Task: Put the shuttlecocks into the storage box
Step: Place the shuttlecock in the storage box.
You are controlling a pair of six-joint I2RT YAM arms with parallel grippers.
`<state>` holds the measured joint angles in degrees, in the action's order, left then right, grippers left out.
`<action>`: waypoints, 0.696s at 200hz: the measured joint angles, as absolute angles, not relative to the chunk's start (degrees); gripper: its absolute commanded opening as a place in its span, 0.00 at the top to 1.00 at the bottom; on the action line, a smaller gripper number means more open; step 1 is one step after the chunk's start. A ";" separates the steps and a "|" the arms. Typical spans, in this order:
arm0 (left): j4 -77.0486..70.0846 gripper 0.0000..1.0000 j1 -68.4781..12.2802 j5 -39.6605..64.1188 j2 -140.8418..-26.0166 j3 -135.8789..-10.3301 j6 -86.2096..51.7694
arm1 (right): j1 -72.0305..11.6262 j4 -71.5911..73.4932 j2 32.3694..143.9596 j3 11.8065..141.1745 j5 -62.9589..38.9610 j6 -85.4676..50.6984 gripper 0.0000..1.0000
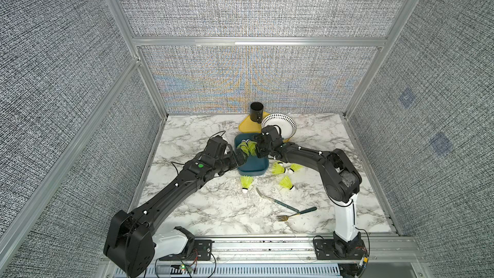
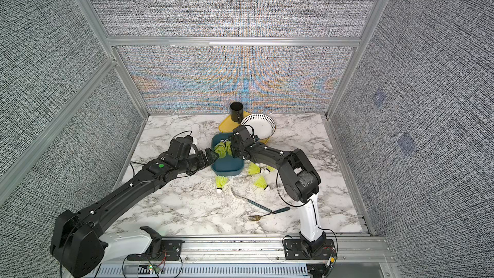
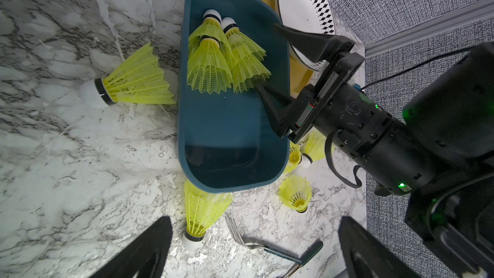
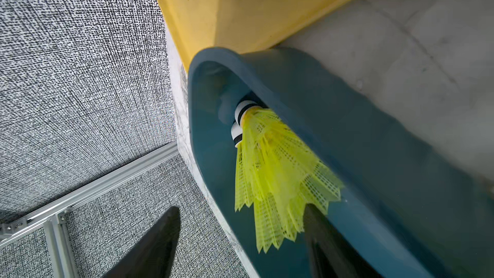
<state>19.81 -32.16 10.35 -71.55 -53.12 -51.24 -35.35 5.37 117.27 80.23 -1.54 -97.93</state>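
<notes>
In both top views the right pincer [image 1: 256,153] is held in the box [image 1: 255,168]; a drop-off is judged in hand. In the left wrist view its jaws are open beside nested shuttlecocks [image 3: 209,68] there; five lie on the desk [image 3: 66,156]. The left pincer [image 3: 255,219] is open, empty. In the right wrist view nothing is gripped. Next, a loose one must be grasped.

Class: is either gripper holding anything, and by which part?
Nothing is held. The left gripper and right gripper stand open; shuttlecocks lie free in the storage box.
</notes>
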 measured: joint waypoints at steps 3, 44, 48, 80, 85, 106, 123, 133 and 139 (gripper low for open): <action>19.81 0.00 -32.16 10.46 -71.55 -53.12 -51.24 | -35.35 5.26 117.19 80.23 -1.61 -97.95 0.08; 19.81 0.00 -32.16 10.48 -71.55 -53.12 -51.22 | -35.42 2.39 116.11 81.30 -2.17 -97.78 0.01; 19.81 0.00 -32.16 10.48 -71.55 -53.12 -51.22 | -35.42 2.04 116.03 81.54 -2.26 -97.69 0.01; 19.84 0.00 -32.16 10.48 -71.55 -53.12 -51.20 | -35.53 -1.06 114.80 83.35 -3.64 -97.06 0.01; 19.84 0.00 -32.16 10.48 -71.55 -53.12 -51.20 | -35.53 -1.41 114.54 83.53 -3.79 -97.03 0.01; 19.90 0.00 -32.16 10.48 -71.42 -53.17 -51.00 | -35.57 -3.49 112.92 84.25 -4.64 -96.01 0.01; 20.43 0.00 -32.16 10.48 -71.13 -53.49 -50.78 | -35.62 -6.24 111.35 85.65 -4.75 -94.39 0.01; 20.82 0.00 -32.16 10.52 -71.07 -53.93 -50.46 | -35.57 -7.57 110.19 86.52 -4.75 -92.97 0.01; 20.99 0.00 -32.16 10.52 -71.07 -54.26 -50.17 | -35.51 -8.14 109.43 86.83 -4.73 -91.98 0.01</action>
